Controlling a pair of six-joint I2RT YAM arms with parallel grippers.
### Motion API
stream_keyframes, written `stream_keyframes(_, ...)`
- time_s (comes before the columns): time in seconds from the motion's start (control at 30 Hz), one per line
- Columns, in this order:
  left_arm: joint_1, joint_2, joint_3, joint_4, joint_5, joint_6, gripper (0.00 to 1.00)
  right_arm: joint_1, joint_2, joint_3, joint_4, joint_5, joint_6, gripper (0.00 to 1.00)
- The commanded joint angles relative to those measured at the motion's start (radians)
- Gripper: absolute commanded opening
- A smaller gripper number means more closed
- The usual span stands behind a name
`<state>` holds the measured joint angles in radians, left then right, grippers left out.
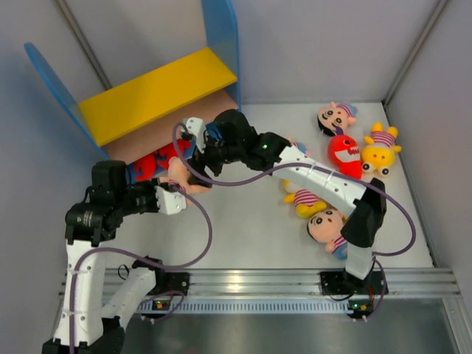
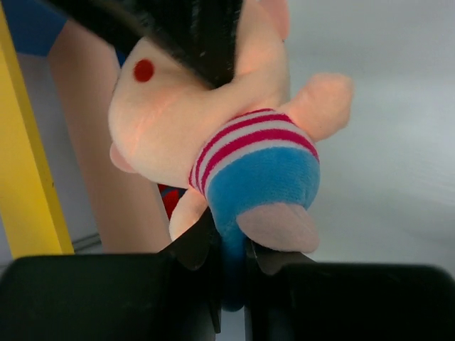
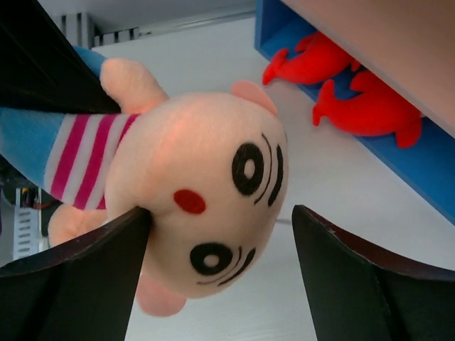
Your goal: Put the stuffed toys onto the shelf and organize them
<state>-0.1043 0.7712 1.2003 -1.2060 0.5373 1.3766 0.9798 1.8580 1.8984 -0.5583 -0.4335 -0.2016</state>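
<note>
A pink-faced doll in a red-striped shirt and blue bottoms hangs between both grippers in front of the shelf. My left gripper is shut on the doll's blue leg. My right gripper is open around the doll's head; one finger touches the head and the other stands apart from it. Two red monsters lie on the shelf's lower level and also show in the top view. In the top view the left gripper is below the doll and the right gripper above it.
Several toys lie on the table at the right: a pink-faced doll, a red monster, a yellow creature, another yellow one and a pink-faced doll. The shelf's blue side panel stands at the back.
</note>
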Motion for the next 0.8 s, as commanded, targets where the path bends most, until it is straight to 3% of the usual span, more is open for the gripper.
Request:
stream_keyframes(0.0,-0.002,0.078,0.145,0.175,-0.024,-0.302,0.00,-0.071,-0.141,-0.086,0.185,0.143,0.164,0.82)
stream_keyframes(0.13,-0.002,0.207,0.300,0.354,-0.201,-0.613,0.00,-0.237,-0.322,-0.336,0.365,0.187,0.335,0.83)
stream_keyframes(0.27,-0.002,0.351,0.529,0.422,-0.351,-0.747,0.00,-0.322,-0.492,-0.520,0.406,0.248,0.334,0.87)
stream_keyframes(0.37,-0.002,0.491,0.635,0.428,-0.599,-0.768,0.00,-0.354,-0.552,-0.573,0.368,0.271,0.292,0.87)
stream_keyframes(0.47,-0.002,0.595,0.669,0.448,-0.748,-0.723,0.00,-0.380,-0.592,-0.614,0.362,0.274,0.278,0.87)
stream_keyframes(0.57,0.009,0.674,0.680,0.450,-0.824,-0.714,0.00,-0.392,-0.615,-0.637,0.350,0.268,0.265,0.87)
stream_keyframes(0.77,0.087,0.711,0.615,0.451,-0.844,-0.708,0.00,-0.394,-0.651,-0.686,0.340,0.277,0.238,0.88)
